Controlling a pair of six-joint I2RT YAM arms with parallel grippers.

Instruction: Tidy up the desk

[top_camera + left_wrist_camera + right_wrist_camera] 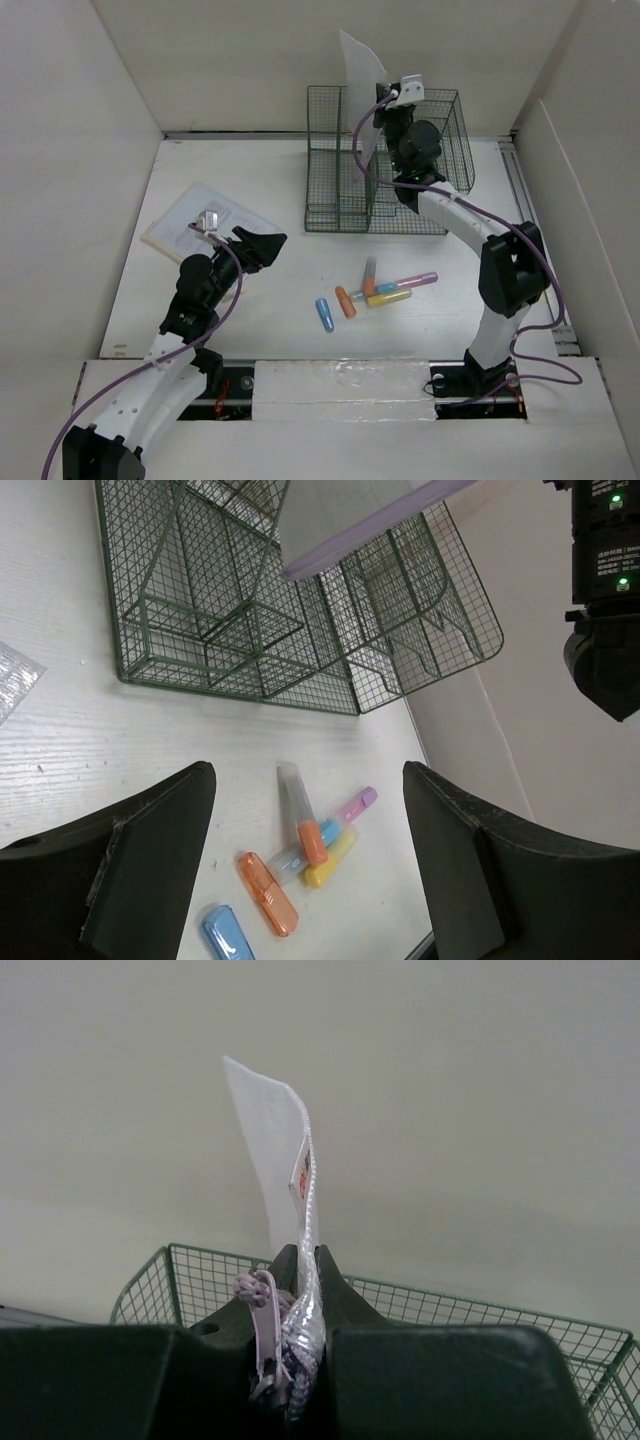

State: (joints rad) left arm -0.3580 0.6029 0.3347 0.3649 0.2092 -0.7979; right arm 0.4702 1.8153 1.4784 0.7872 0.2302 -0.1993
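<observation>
The white desk [260, 320] holds a dark green wire organizer [330, 165] at the back. Above it my right gripper [384, 102] is shut on a clear mesh pouch [272, 1125] with a lilac zipper [262, 1320]; the pouch [358, 65] stands upright over the basket. My left gripper [308, 772] hovers open over the desk's left middle, nothing between its fingers [150, 850]. Beyond it lie several highlighters: blue [228, 932], orange [267, 893], orange-capped [303, 815], yellow [330, 858] and pink [358, 805].
A printed booklet in a plastic sleeve [190, 215] lies at the left, just behind the left gripper [266, 247]. White panel walls [80, 120] close in the desk on three sides. The highlighter pile [372, 290] sits at centre, in front of the organizer [250, 630].
</observation>
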